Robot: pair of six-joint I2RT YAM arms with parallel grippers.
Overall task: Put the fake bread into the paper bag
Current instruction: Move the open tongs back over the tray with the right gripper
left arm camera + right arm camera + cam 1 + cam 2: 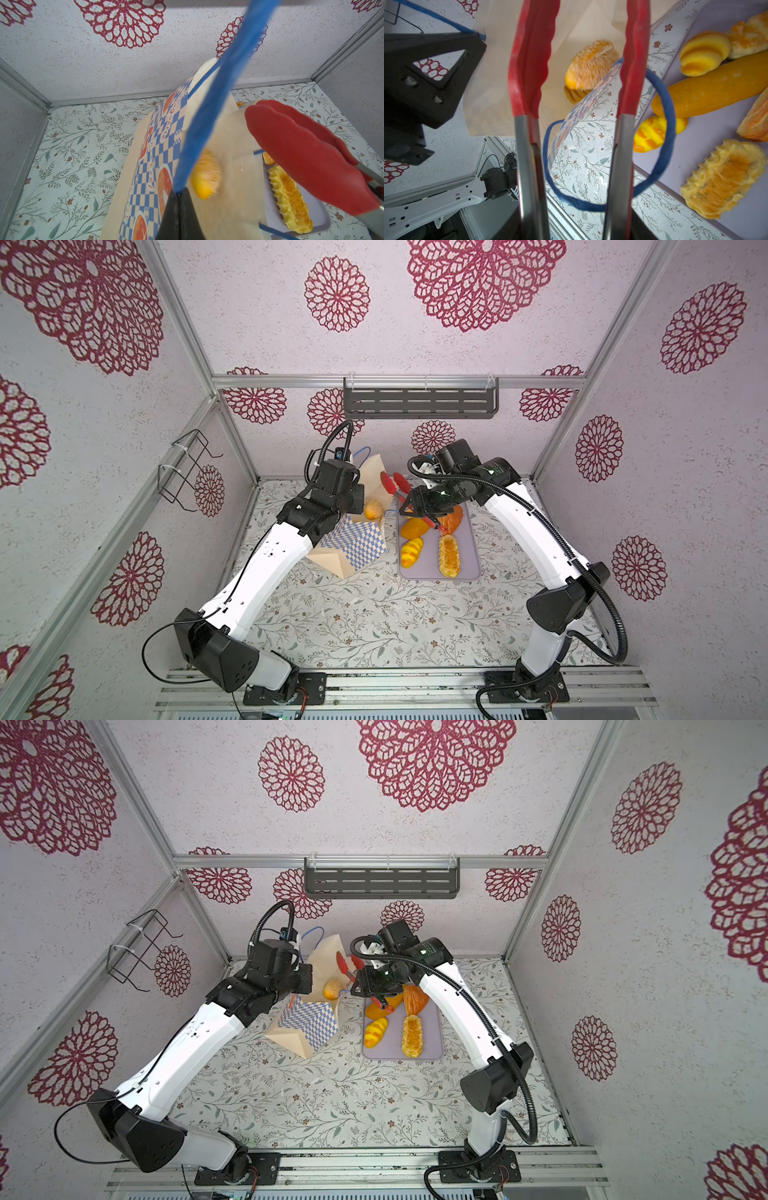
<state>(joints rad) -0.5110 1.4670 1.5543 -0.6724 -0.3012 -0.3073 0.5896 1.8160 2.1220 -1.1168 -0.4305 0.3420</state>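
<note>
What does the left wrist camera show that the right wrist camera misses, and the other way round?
Only the left wrist view: the printed outer face of the paper bag, with blue checks, lettering and orange bread drawings.

Only the right wrist view: a croissant, a long loaf and a striped yellow roll on the lilac tray, plus a ribbed piece under the roll in the bag.

Both: the red tongs, open and empty; a seeded roll inside the bag; the ruffled pastry; the left tool shut on a blue cord handle.
</note>
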